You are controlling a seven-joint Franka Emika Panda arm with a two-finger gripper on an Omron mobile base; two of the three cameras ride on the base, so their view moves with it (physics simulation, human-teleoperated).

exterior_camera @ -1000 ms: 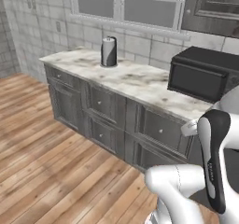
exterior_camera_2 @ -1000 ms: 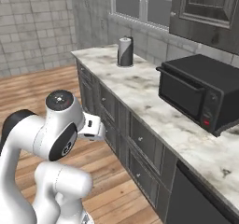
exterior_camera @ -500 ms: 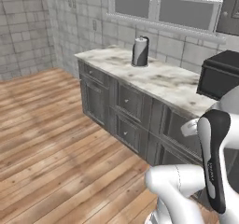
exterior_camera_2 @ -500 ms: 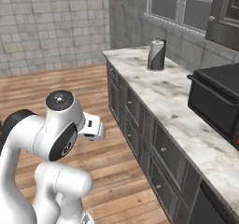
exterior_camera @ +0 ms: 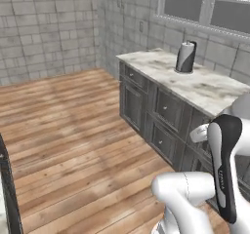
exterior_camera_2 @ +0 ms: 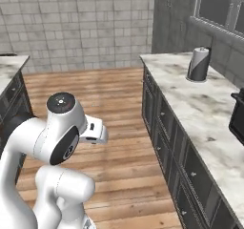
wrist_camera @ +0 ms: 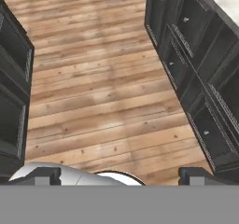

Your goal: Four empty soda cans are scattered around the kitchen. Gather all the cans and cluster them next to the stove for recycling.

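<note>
While the gripper hangs released over the wood floor, holding nothing, its fingertips stand wide apart. Well off ahead and above it, a dark can stands upright on the marble surface under the window, dark cabinets flanking its right.

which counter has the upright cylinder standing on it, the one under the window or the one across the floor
The marble counter under the window: the dark cylinder stands upright near its far end. The counter across the floor shows just a corner with the edge of a dark object on it.
</note>
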